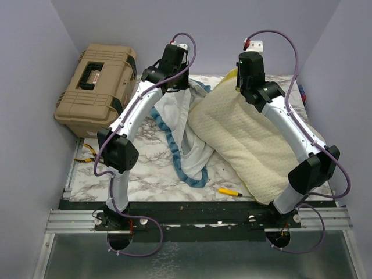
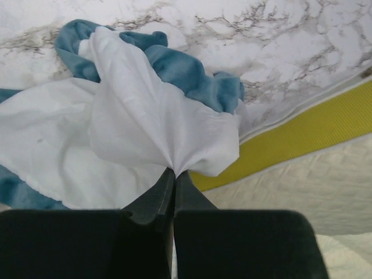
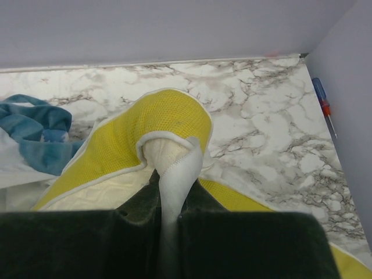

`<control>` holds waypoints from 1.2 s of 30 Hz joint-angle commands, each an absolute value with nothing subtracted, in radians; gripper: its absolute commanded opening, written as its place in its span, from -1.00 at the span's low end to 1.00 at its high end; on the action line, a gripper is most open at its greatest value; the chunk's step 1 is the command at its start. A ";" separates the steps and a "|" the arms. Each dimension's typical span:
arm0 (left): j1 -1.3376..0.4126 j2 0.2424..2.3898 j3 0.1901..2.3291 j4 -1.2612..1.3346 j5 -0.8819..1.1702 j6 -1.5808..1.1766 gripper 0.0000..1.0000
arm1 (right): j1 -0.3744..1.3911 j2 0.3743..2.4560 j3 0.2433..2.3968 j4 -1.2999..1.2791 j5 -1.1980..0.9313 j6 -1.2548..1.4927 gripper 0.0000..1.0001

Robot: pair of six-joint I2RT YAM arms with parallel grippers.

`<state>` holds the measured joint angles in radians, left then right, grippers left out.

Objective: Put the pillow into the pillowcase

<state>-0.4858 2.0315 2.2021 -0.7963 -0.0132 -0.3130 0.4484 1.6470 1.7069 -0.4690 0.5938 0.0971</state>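
Left gripper (image 2: 173, 174) pinches the pillowcase (image 1: 185, 136) and right gripper (image 3: 174, 177) pinches the pillow (image 1: 250, 139), which is not yet inside.

The left gripper is clenched on a fold of the case's plain white lining, likely to lift 1 layer and open a mouth. The case lies crumpled on the table (image 1: 145, 168), its blue ruffled trim curling along the edge, just beside the pillow. The right gripper grasps the pillow at a corner by its mustard-yellow band, probably to steer that corner toward the opening. The pillow is cream, dimpled and plump, and sprawls across the table's right half.
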 commanded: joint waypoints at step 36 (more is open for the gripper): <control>-0.447 1.692 1.865 -0.584 0.131 -0.624 -1.00 | 0.424 1.531 1.848 -0.441 -0.115 0.418 -0.99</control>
<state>-0.4633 1.7329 1.8687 -0.6228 0.1547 -0.6128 0.4232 1.5730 1.8637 -0.5362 0.0944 0.3500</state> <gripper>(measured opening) 0.005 0.074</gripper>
